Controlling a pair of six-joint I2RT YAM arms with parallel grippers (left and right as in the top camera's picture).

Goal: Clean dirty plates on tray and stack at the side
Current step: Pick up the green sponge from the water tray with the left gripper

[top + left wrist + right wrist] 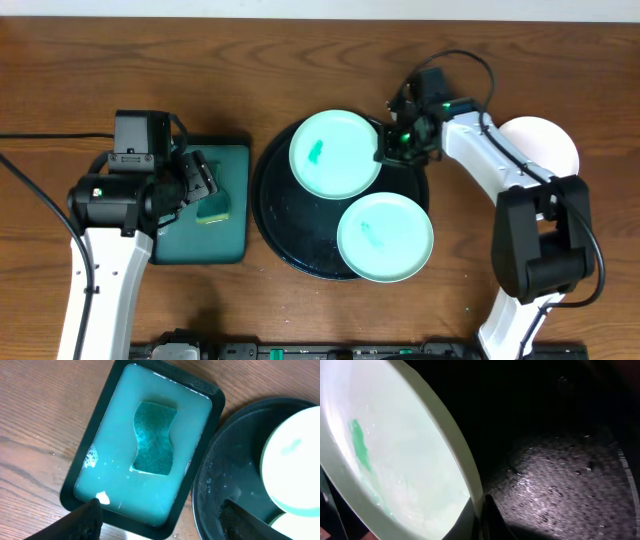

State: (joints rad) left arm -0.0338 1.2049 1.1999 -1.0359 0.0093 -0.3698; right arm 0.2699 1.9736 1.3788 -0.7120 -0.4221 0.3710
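Worktop: brown wood-grain surface (120, 60), matt.

Tray (272, 215): large, round, black, shallow with a raised rim. It stands at the middle of the worktop. Its floor is glossy and speckled with wet droplets in the right wrist view.

Upper mint-green plate (335, 153): small, round, smooth and glazed. It lies in the tray's far-left part and carries a teal smear left of its centre.

Lower mint-green plate (385, 238): same shape and finish, in the tray's near-right part, reaching out to the tray's rim. A fainter teal smear marks its middle. The two mint plates lie close together; contact between them cannot be confirmed.

White plate (548, 140): round, off the tray, towards the worktop's right edge and partly hidden by the right arm.

Rectangular tray (238, 215): black, with rounded corners, just beside the round tray on its left. It holds cloudy pale-green liquid. A green sponge (213, 208) with a waisted outline and coarse texture lies in that liquid near the centre.

Left gripper (205, 180): claw wide, holding nothing. It hangs above the rectangular tray, and its two dark fingertips show far apart in the left wrist view.

Right gripper (397, 148): claw closed narrow, pinching the right rim of the upper mint-green plate. In the right wrist view a dark finger presses against that pale rim above the tray floor.
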